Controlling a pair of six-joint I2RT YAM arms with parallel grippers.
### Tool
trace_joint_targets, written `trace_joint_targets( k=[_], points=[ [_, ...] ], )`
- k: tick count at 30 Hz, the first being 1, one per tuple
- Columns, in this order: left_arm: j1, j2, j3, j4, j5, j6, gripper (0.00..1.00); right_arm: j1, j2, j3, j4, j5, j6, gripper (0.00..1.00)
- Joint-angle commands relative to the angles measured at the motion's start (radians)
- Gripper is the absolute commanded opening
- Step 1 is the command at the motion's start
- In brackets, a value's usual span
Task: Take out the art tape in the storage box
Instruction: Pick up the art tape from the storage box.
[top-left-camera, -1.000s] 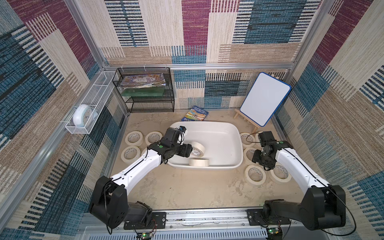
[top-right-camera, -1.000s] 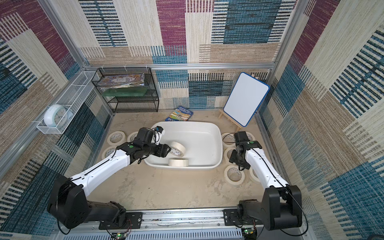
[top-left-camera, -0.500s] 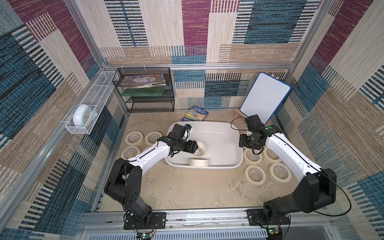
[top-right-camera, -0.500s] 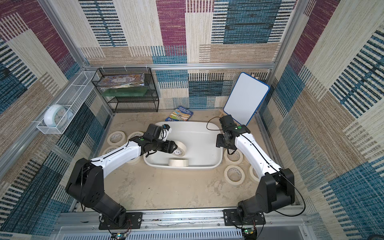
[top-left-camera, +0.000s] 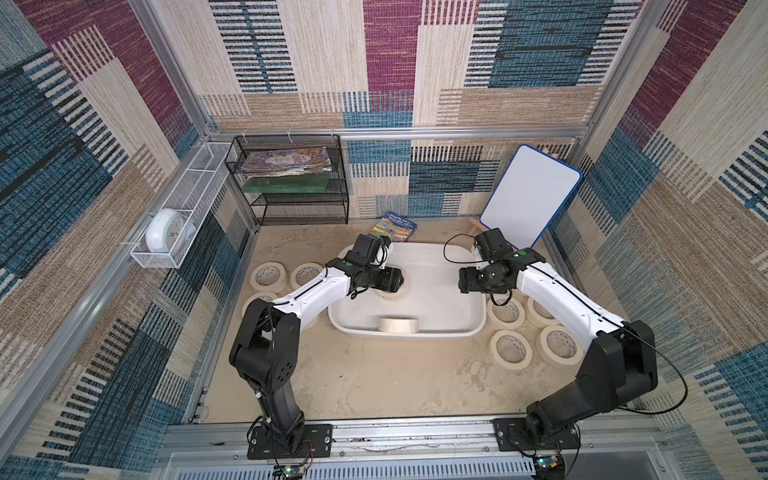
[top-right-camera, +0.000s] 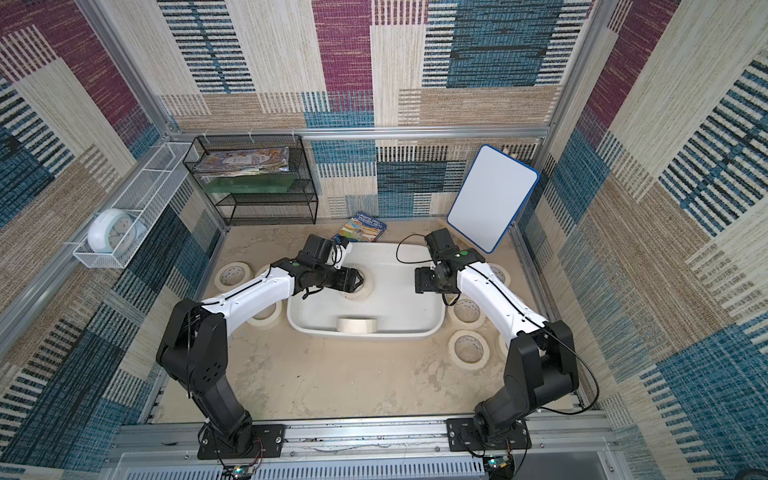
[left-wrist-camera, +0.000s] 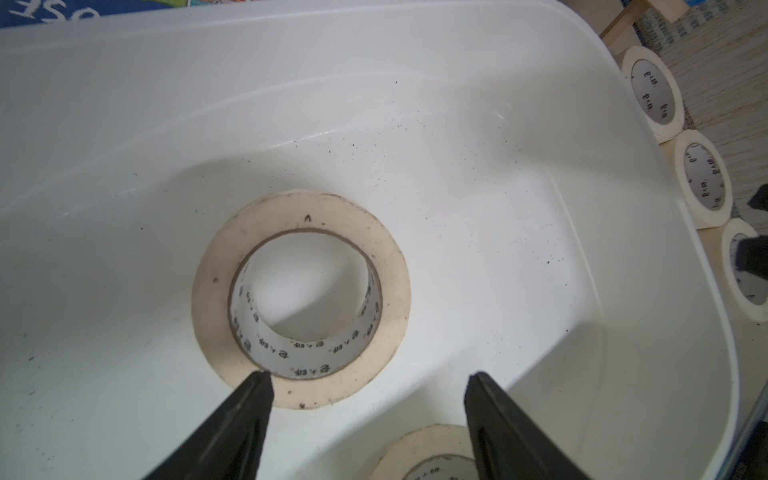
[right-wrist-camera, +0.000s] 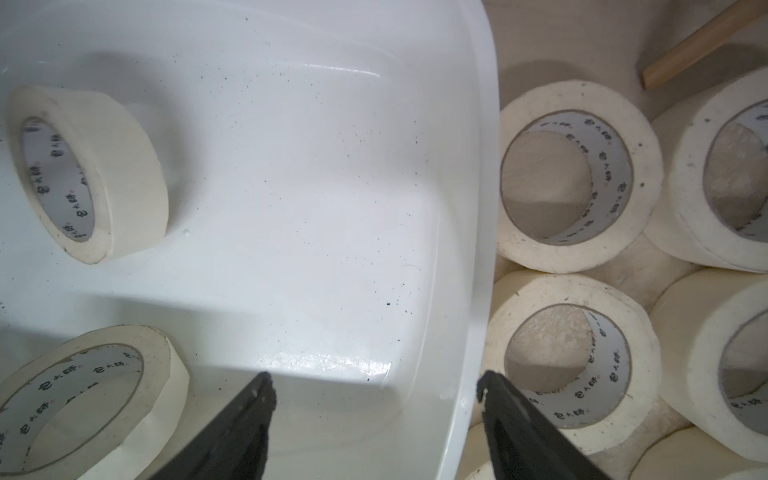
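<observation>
I have the left arm folded at the elbow, its white forearm laid across one end of the shallow white plastic storage box (top-left-camera: 432, 299). The wrist is tipped down, so the left tool (left-wrist-camera: 370, 378) hangs spread wide and empty over a cream masking-tape roll (left-wrist-camera: 303, 212) with a printed white core, tilted up on its edge on the box floor. One fingertip overlaps the ring; I cannot tell if it touches. A second cream roll (top-left-camera: 397, 325) stands on edge against the box's near wall. The right arm comes in at the opposite end of the box, forearm sloping down. The right tool (right-wrist-camera: 376, 379) is released and grips nothing, one jaw over the box's inside, the other beyond its rim. More cream rolls (top-left-camera: 509, 345) lie flat on the sandy bench (top-left-camera: 374, 386) just outside both ends.
</observation>
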Motion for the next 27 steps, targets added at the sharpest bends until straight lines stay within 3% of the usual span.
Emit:
trace_joint_targets(
  k=[1,10,17,27],
  points=[
    [0.003,-0.001,-0.006,-0.034,-0.038,0.025,0.79,0.001,0.009,-0.005,0.025,-0.018,-0.015,0.82],
    [0.018,0.167,0.112,-0.146,-0.198,0.013,0.78,0.0,-0.001,-0.033,0.039,-0.02,-0.028,0.82],
    [0.019,0.122,0.095,-0.198,-0.289,0.028,0.77,-0.001,0.006,-0.056,0.044,-0.01,-0.041,0.82],
    [-0.005,0.045,0.049,-0.245,-0.232,0.051,0.76,0.0,0.03,-0.057,0.056,-0.017,-0.054,0.82]
  ],
)
